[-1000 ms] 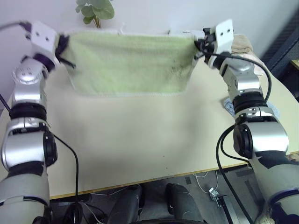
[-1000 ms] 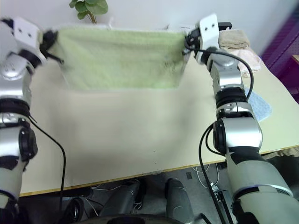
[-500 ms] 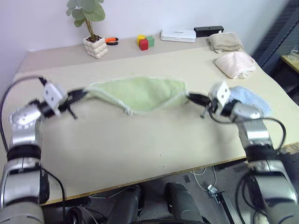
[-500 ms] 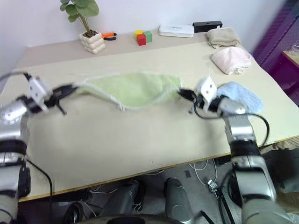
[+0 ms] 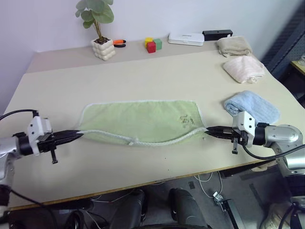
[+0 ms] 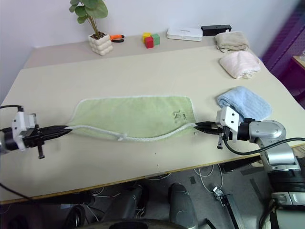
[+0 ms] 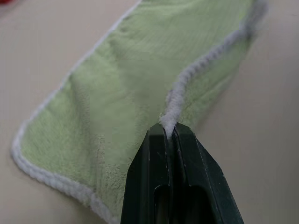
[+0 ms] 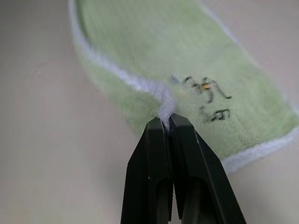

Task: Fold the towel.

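On the table (image 5: 143,71), the towel (image 5: 143,119) lies spread out, not yet folded, well short of the potted plant (image 5: 101,28) at the far edge. Left gripper (image 5: 76,135) and right gripper (image 5: 208,129) are each clenched on a near corner of the white hem, which sags between them. To lay it flat: lower both corners together onto the table, hem straight, then let go.

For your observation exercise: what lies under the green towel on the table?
The towel lies spread out on the bare table, both grippers pinching its near edge. Nothing but the tabletop is under it.
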{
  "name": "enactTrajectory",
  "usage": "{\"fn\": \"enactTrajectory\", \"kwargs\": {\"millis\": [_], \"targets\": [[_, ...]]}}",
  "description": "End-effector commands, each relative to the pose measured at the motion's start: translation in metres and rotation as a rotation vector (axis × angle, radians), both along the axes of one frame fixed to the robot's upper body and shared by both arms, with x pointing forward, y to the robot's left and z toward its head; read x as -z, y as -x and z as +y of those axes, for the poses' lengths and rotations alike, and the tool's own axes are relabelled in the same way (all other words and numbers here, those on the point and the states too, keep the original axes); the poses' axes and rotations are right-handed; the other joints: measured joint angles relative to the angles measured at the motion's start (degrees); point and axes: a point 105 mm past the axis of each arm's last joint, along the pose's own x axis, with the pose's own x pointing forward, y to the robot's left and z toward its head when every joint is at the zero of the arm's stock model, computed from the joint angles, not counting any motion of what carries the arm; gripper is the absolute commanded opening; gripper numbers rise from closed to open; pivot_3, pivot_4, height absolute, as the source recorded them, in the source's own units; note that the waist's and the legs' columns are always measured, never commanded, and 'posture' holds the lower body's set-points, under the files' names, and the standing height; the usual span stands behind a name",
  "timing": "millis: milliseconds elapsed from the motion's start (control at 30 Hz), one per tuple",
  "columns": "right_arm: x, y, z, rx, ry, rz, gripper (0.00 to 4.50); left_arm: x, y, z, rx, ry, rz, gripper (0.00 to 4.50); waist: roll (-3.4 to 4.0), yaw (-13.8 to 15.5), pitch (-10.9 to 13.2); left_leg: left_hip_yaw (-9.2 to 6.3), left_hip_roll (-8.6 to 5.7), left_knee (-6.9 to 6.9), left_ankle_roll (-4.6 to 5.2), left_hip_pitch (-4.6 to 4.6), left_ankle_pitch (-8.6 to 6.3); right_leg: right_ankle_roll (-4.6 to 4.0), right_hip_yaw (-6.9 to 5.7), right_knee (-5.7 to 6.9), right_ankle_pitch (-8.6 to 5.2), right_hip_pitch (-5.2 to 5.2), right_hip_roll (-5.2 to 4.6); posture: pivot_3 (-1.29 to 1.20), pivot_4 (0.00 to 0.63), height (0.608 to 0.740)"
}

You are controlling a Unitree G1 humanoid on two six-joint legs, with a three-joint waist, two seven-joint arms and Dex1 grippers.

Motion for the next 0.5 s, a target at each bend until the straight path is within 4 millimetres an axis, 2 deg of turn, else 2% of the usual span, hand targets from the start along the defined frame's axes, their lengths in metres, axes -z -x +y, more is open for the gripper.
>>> {"fn": "enactTrajectory", "kwargs": {"millis": [33, 133, 267, 400, 500], "targets": [[-0.016, 0.007, -0.007, -0.026, 0.006, -0.030, 0.04, -0.019, 0.013, 0.002, 0.006, 0.011, -0.018, 0.00, 0.00, 0.0, 0.0, 0.01, 0.02, -0.01, 0.00, 0.02, 0.00, -0.06, 0.00, -0.01, -0.04, 0.03, 0.00, 0.00, 0.150, 0.740], [-0.018, 0.006, -0.014, -0.013, 0.001, -0.047, 0.04, -0.028, 0.014, -0.008, -0.014, 0.087, -0.044, 0.00, -0.03, 0.4, 0.0, 0.00, 0.03, -0.02, 0.00, 0.04, -0.01, -0.11, -0.04, -0.04, -0.17, 0.08, -0.04, 0.00, 0.150, 0.740], [-0.026, -0.013, -0.012, 0.043, -0.048, -0.126, 0.04, -0.027, 0.004, -0.012, -0.058, 0.106, -0.108, 0.00, -0.03, 0.4, 0.0, 0.02, 0.02, 0.00, 0.00, 0.05, -0.01, -0.10, -0.05, -0.06, -0.16, 0.12, -0.06, 0.00, 0.150, 0.740], [-0.038, -0.032, -0.009, 0.072, -0.059, -0.219, 0.04, -0.036, -0.013, -0.003, -0.102, 0.124, -0.165, 0.00, -0.03, 0.3, 0.0, 0.02, 0.03, -0.02, 0.00, 0.06, -0.01, -0.10, -0.07, -0.04, -0.15, 0.08, -0.04, 0.00, 0.150, 0.740], [-0.041, -0.047, -0.002, 0.080, -0.069, -0.258, 0.04, -0.045, -0.034, 0.000, -0.130, 0.128, -0.236, 0.00, -0.03, 0.3, 0.0, 0.02, 0.02, -0.05, 0.00, 0.06, -0.01, -0.05, -0.09, -0.05, -0.12, 0.08, -0.04, 0.00, 0.150, 0.740]]}}
